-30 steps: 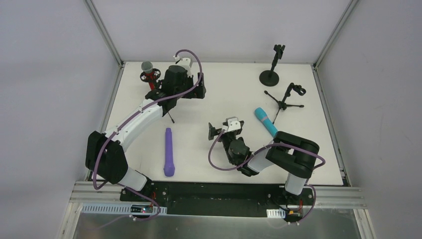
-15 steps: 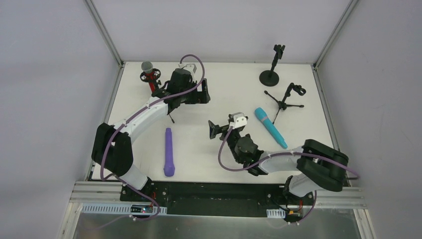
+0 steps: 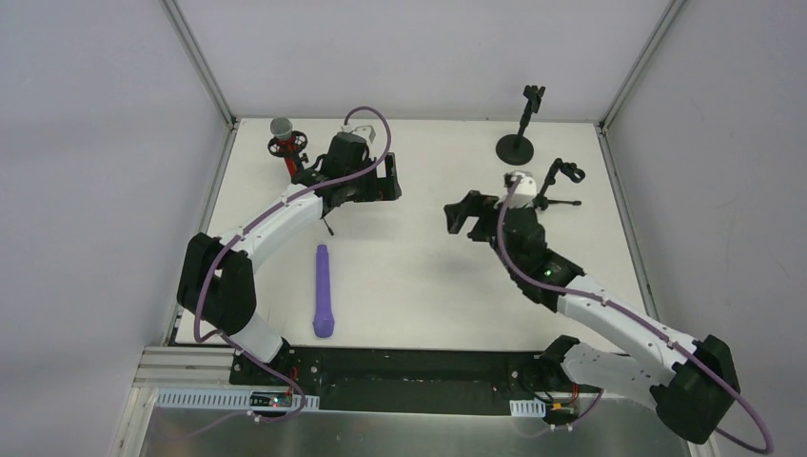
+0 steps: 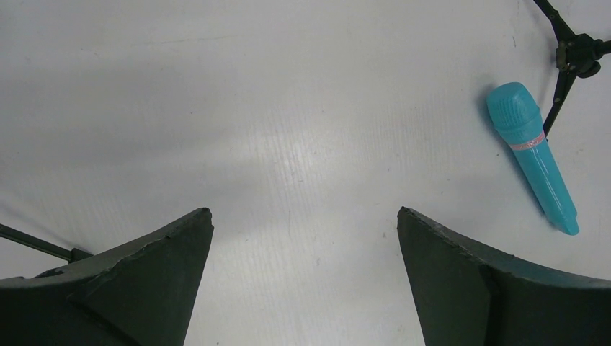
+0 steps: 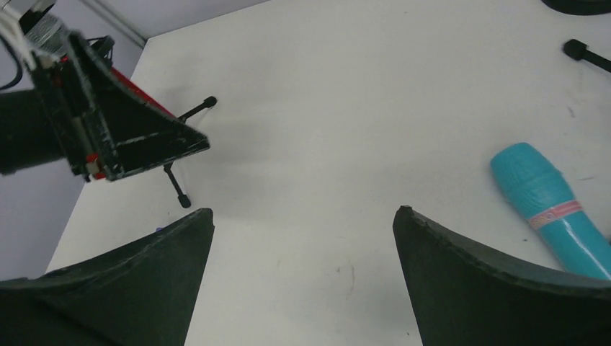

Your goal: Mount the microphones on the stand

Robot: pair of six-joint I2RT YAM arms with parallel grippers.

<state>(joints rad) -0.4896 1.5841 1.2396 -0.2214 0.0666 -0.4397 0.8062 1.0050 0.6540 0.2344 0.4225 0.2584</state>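
Both claws are spread wide and hold nothing. The left claw [image 4: 302,211] hangs over bare table [image 3: 428,286] at about 11 o'clock. The right claw [image 5: 302,210] hangs right of centre, at about 2 o'clock.

The red microphone [image 3: 282,129] stands with its grey head up in the corner stand [image 3: 288,145] at 10 o'clock, so that one looks done. The purple microphone [image 3: 324,290] lies flat at about 8 o'clock, head toward the near edge, well apart from both claws. The cyan microphone [image 5: 551,213] is hidden under the right arm in the overhead view. Both wrist views show it lying flat at about 3 o'clock, its head near a leg of the tripod stand [image 3: 557,186]. Its head shows at the right edge of the right wrist view, close beside that claw. The round-base stand [image 3: 519,145] at 1 o'clock has an empty clip.

The cyan one is probably next, for the right claw. It looks like a hard, smooth shell, likely light and stiff, so it should not bend or crush. Being round and tapered, it may roll or slip out of a loose pinch. The best hold seems to be across the body just below the head, where it is thickest. That would leave the thin tail free to slide into a clip.
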